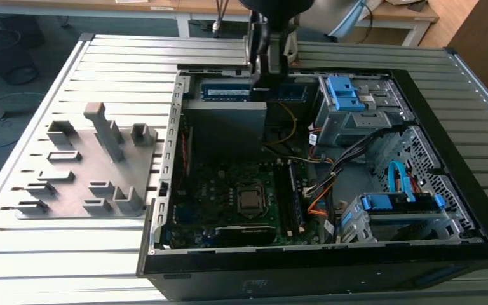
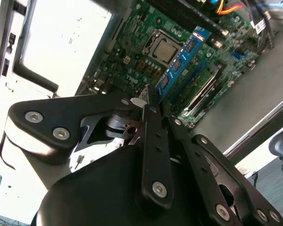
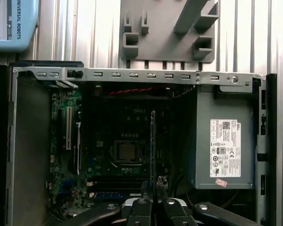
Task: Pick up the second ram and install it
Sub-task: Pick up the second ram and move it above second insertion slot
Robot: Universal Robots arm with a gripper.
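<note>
One black gripper hangs over an open computer case, pinched closed on the second ram.

Read the exterior view as a clock face. The gripper sits at twelve o'clock, above the grey power supply at that end of the case. The second ram is in the air, clear of the motherboard. It is held near its middle and lies level. It shows as a thin blue strip reaching out from the fingers toward nine o'clock and three o'clock.

The CPU socket lies near six o'clock. Just beside it, on its three o'clock side, another dark memory stick stands in a slot. It runs crosswise to the stick in the gripper.

A grey holder tray with upright ribs rests at nine o'clock on the slatted metal table. It sits outside the case and well apart from the gripper. Blue drive brackets sit at two o'clock.

In the second wrist view, the gripper clamps its narrow fingers on the second ram. The ram is a blue board with dark chips, and the CPU socket is on the green board beyond it.

In the first wrist view, the gripper holds the second ram edge-on. It appears as a thin dark line between the CPU socket and the power supply. The holder tray lies beyond the case wall.
</note>
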